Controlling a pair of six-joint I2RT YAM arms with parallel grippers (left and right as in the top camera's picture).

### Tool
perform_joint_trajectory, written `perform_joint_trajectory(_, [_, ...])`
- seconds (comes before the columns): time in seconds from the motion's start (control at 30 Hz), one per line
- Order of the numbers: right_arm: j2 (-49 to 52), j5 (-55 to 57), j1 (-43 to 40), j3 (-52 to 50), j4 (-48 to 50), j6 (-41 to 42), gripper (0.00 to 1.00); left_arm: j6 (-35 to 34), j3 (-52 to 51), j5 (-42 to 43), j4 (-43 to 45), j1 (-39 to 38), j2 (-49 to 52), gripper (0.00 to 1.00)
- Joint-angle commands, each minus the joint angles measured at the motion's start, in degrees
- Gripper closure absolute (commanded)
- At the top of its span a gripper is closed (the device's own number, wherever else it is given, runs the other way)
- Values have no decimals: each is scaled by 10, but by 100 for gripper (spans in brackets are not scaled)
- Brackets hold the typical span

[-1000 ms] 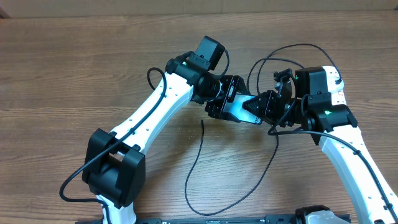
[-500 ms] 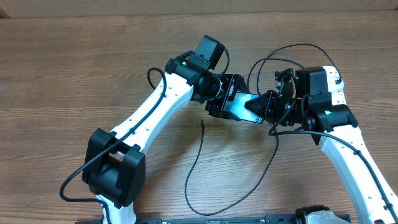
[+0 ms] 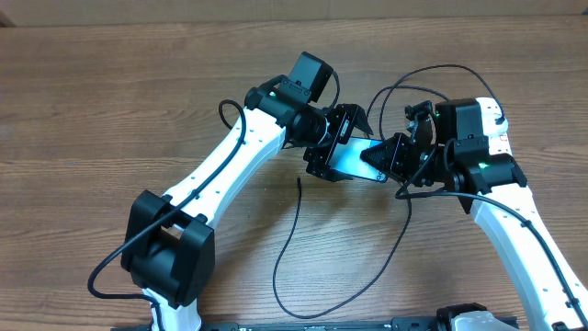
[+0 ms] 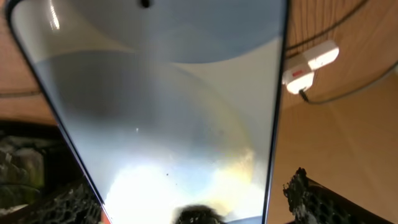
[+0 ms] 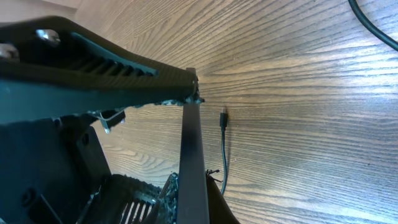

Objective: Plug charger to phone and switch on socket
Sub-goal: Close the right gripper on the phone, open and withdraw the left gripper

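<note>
Phone (image 3: 352, 158) is lifted off the counter (image 3: 110, 110), held between the two arms with its pale screen filling the left wrist view. The right claw (image 3: 383, 158) is clenched on one end of it; its wrist camera sees the slab edge-on, running up to the tip of the upper finger. The left claw (image 3: 338, 145) straddles the other end, and it looks released: one of its fingers (image 4: 311, 196) stands apart from the phone's edge.

The charger (image 3: 294, 239) is untouched. Its connector tip (image 5: 224, 117) lies on the counter below the left claw, and the cable loops away toward the arm bases and back under the right arm. The socket (image 4: 309, 62) shows past the phone in the left wrist view, beyond the left claw, with a dark lead going into it.

My reading is that the phone is being passed or re-gripped, before any plugging. The next move calls for the right claw to keep the phone steady with its port end free while the left goes down for the connector tip.

The counter is brown wood-grain and lies bare around the arms; little of the room shows
</note>
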Motion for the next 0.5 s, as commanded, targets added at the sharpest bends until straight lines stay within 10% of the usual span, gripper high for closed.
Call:
perform_joint_trajectory(0.0, [-2, -13, -9, 3, 6, 5, 96, 108, 5, 37, 1, 28, -22, 1])
perform_joint_trajectory(0.23, [-2, -13, -24, 3, 6, 11, 96, 311, 5, 111, 0, 96, -22, 1])
perform_joint_trajectory(0.47, [-2, -13, -60, 3, 6, 92, 96, 311, 5, 107, 23, 121, -26, 0])
